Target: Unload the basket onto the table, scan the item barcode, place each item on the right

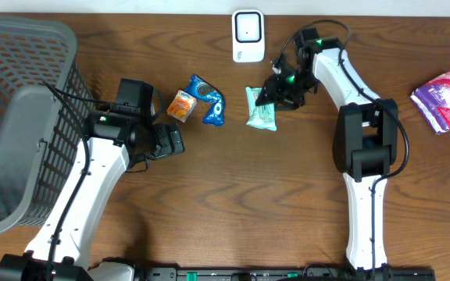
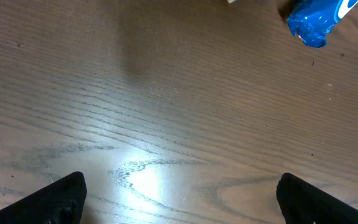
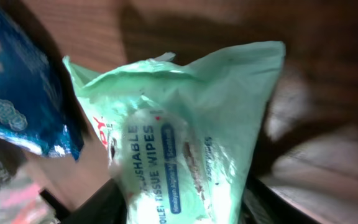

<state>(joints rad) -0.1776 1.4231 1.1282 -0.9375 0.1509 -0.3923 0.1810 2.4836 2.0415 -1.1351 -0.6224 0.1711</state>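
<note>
A pale green pack of wipes (image 1: pixel 261 109) lies on the wooden table just below the white barcode scanner (image 1: pixel 248 36). My right gripper (image 1: pixel 276 92) is down over the pack's upper right end. In the right wrist view the pack (image 3: pixel 185 137) fills the gap, and both dark fingers (image 3: pixel 98 205) are closing on its sides, but the gripper (image 3: pixel 179 211) is not yet shut on it. My left gripper (image 1: pixel 174 142) is raised over bare wood to the left. It is wide open (image 2: pixel 179 199) with nothing between its fingers.
A blue snack packet (image 1: pixel 212 104) and an orange packet (image 1: pixel 182 105) lie left of the wipes. A purple packet (image 1: pixel 444 101) lies at the far right. A grey plastic basket (image 1: pixel 22 117) stands at the left edge.
</note>
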